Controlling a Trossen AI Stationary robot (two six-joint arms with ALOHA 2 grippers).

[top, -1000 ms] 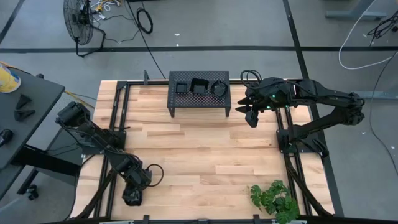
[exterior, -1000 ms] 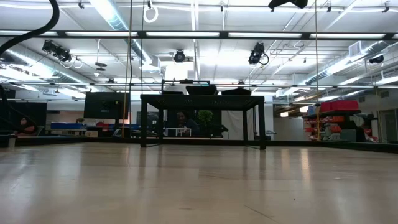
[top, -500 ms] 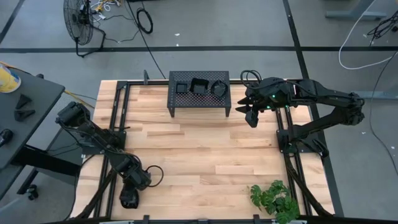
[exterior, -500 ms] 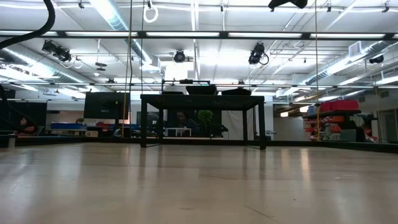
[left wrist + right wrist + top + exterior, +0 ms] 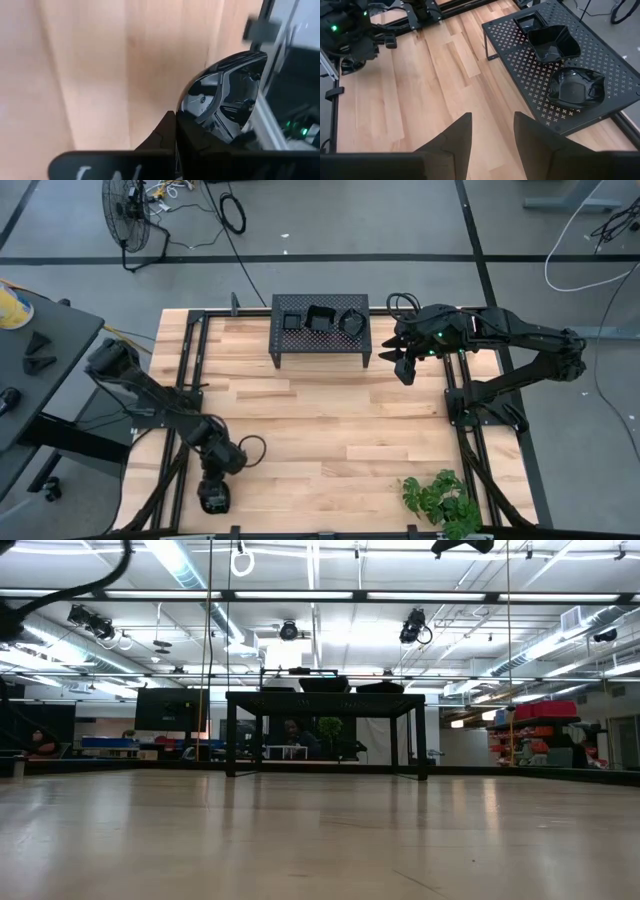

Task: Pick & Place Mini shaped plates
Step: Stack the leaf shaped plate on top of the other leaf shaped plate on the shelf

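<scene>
Our left gripper (image 5: 212, 500) sits at the table's (image 5: 300, 430) near left corner, pinching a shiny black plate (image 5: 225, 95). The stand (image 5: 320, 340) waits at the far edge. Our right gripper (image 5: 404, 370) hovers spread beside it, much nearer.

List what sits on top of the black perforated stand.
Three glossy black plates sit in a row on the stand: one small and square, one larger and angular, one wavy-edged. The table under the stand is mostly bare.
</scene>
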